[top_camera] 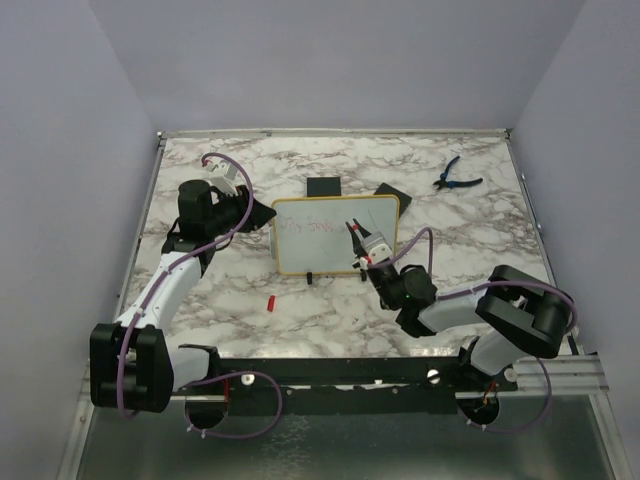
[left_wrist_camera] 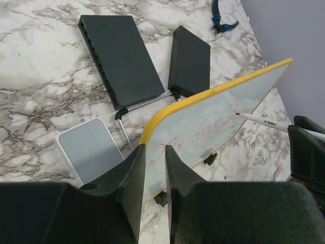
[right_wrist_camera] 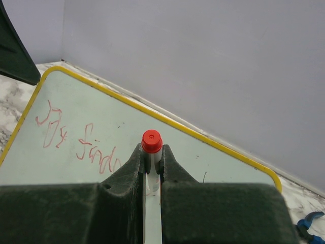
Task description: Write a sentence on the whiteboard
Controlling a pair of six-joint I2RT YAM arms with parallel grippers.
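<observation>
The whiteboard (top_camera: 335, 240), white with a yellow frame, stands upright on two black feet mid-table. The sentence (top_camera: 310, 229) is faint red scribble across its left half; it also shows in the right wrist view (right_wrist_camera: 76, 142) and the left wrist view (left_wrist_camera: 203, 129). My left gripper (top_camera: 250, 212) is partly shut beside the whiteboard's left edge (left_wrist_camera: 148, 136), with nothing between its fingers (left_wrist_camera: 133, 175). My right gripper (top_camera: 356, 238) is shut on a white marker (right_wrist_camera: 152, 147) with a red end. The marker's tip (left_wrist_camera: 237, 114) is at the board's surface, right of the writing.
Two black boxes (top_camera: 323, 187) (top_camera: 390, 193) lie behind the board, and a grey-white pad (left_wrist_camera: 90, 147) lies near my left gripper. Blue pliers (top_camera: 455, 178) lie at the back right. A small red cap (top_camera: 271, 302) lies in front of the board.
</observation>
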